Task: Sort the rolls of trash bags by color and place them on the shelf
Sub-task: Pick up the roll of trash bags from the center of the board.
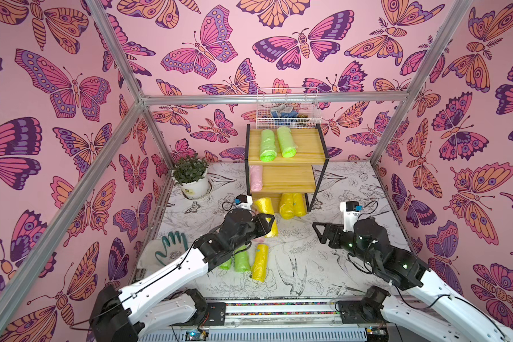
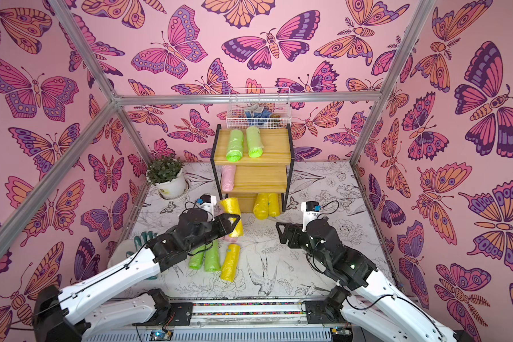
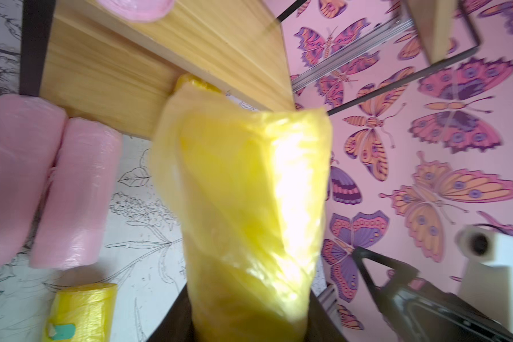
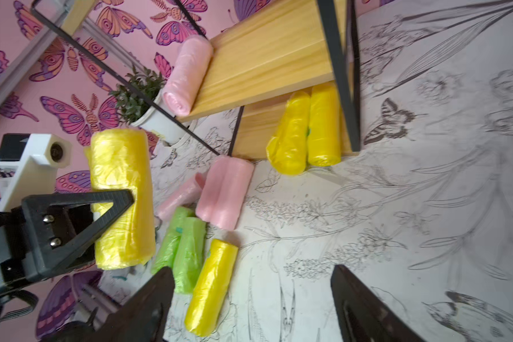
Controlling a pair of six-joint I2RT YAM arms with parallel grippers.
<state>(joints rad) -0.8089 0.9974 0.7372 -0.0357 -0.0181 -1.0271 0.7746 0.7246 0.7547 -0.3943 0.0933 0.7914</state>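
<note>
My left gripper (image 1: 266, 222) is shut on a yellow roll (image 1: 264, 207) and holds it above the table, just in front of the shelf (image 1: 288, 177). The same yellow roll (image 3: 243, 207) fills the left wrist view. On the shelf, two green rolls (image 1: 268, 145) lie on the top tier, one pink roll (image 1: 256, 177) on the middle and two yellow rolls (image 1: 292, 205) on the bottom. On the table lie two green rolls (image 4: 184, 245), a yellow roll (image 4: 211, 284) and pink rolls (image 4: 225, 192). My right gripper (image 4: 249, 296) hangs open and empty to the right.
A potted plant (image 1: 190, 174) stands at the back left beside the shelf. A white wire basket (image 1: 288, 109) hangs on the wall above it. A green glove (image 1: 172, 245) lies on a pale cloth at the table's left edge.
</note>
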